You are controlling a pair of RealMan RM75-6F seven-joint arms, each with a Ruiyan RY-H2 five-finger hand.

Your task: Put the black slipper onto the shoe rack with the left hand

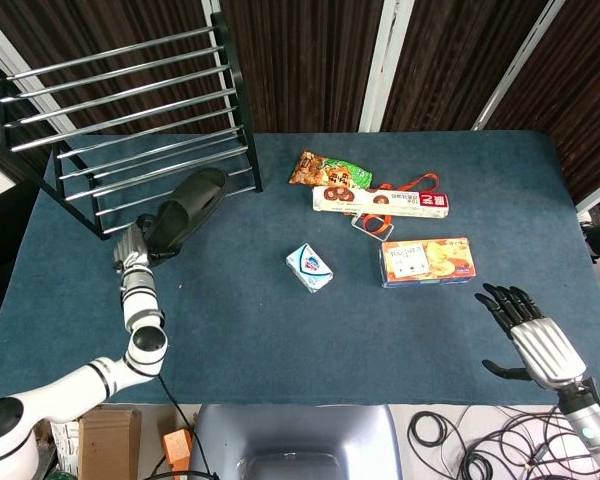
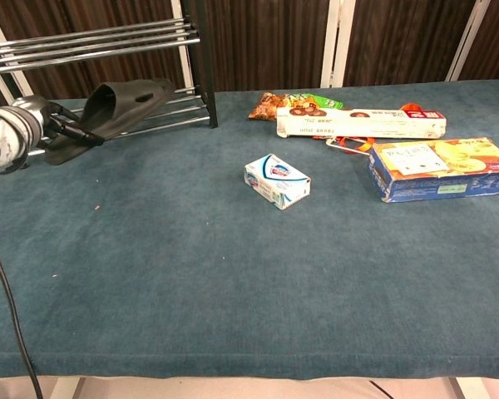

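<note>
Slipper [image 1: 185, 205]: black, being held up off the table [image 1: 280, 330], toe tilting toward the lower bars of the shoe rack [image 1: 130, 110].
Left hand [image 1: 132, 250]: gripping the slipper's heel end.
Right hand [image 1: 528, 335]: hovering off the table's near right corner, fingers spreading wide, holding nothing.
Mid-table: small soap box [image 1: 309, 267], snack boxes [image 1: 427, 261] lying beyond it.

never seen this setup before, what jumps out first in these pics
The black slipper stands out first: the left hand holds it by one end in the air at the far left, its other end reaching the lower bars of the shoe rack. Next come the bright snack packs and boxes clustered at the table's far right, while the right hand hovers open at the near right edge.
</note>
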